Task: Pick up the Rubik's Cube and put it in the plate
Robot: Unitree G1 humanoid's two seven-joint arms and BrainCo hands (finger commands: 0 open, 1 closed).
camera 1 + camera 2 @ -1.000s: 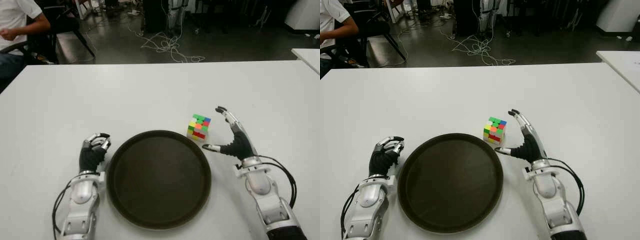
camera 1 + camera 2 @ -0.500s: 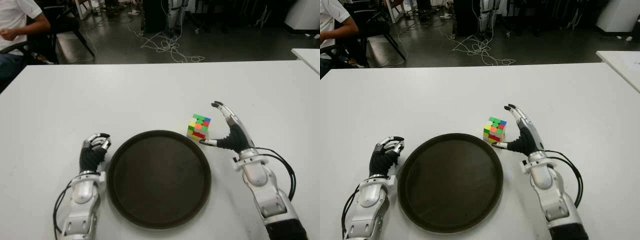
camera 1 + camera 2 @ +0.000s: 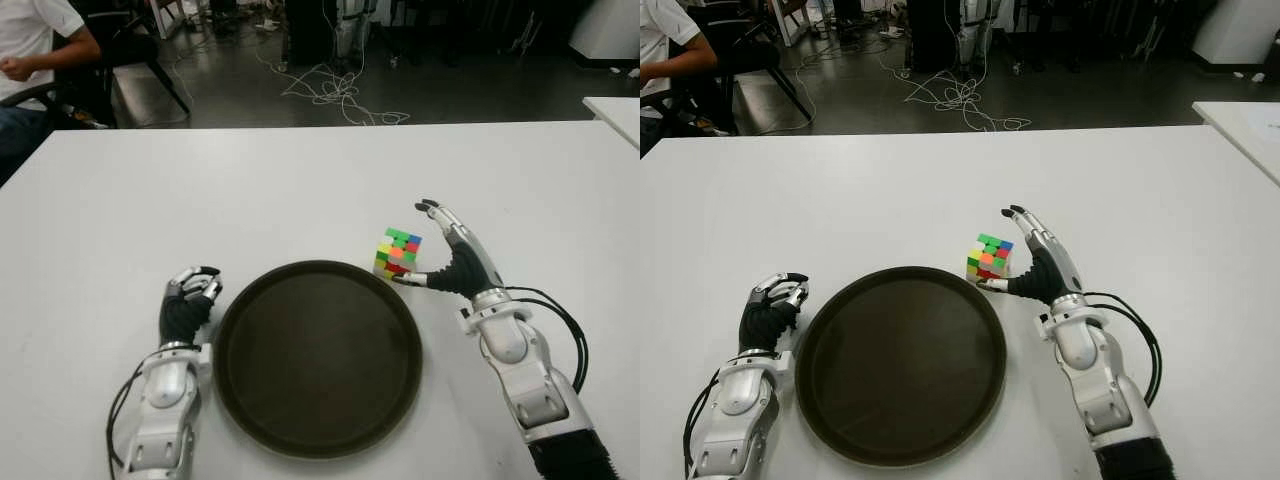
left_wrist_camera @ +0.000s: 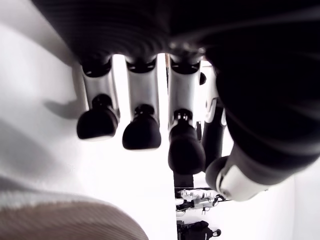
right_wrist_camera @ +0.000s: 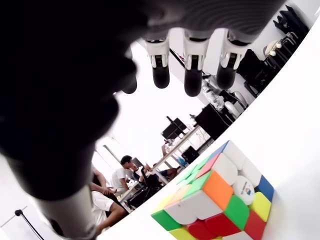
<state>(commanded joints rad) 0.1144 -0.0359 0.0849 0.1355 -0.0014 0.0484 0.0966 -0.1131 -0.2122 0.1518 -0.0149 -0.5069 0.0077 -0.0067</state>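
Note:
A Rubik's Cube (image 3: 397, 254) stands on the white table just beyond the right rim of the round dark plate (image 3: 318, 356). My right hand (image 3: 440, 255) is right beside the cube on its right, fingers spread open, thumb tip near the cube's lower front edge and fingertips (image 3: 430, 206) reaching past its far side. The right wrist view shows the cube (image 5: 215, 203) close under the open fingers (image 5: 192, 75), held by nothing. My left hand (image 3: 190, 297) shows at the plate's left rim with fingers curled and nothing in them.
The white table (image 3: 200, 190) stretches wide behind the plate. A seated person (image 3: 35, 50) shows beyond the far left corner. Cables (image 3: 335, 95) lie on the floor past the far edge. Another white table's corner (image 3: 615, 110) shows at the right.
My right hand has moved forward and left toward the cube, closing the gap until its thumb and fingers flank it. The cube, plate and left hand have not moved.

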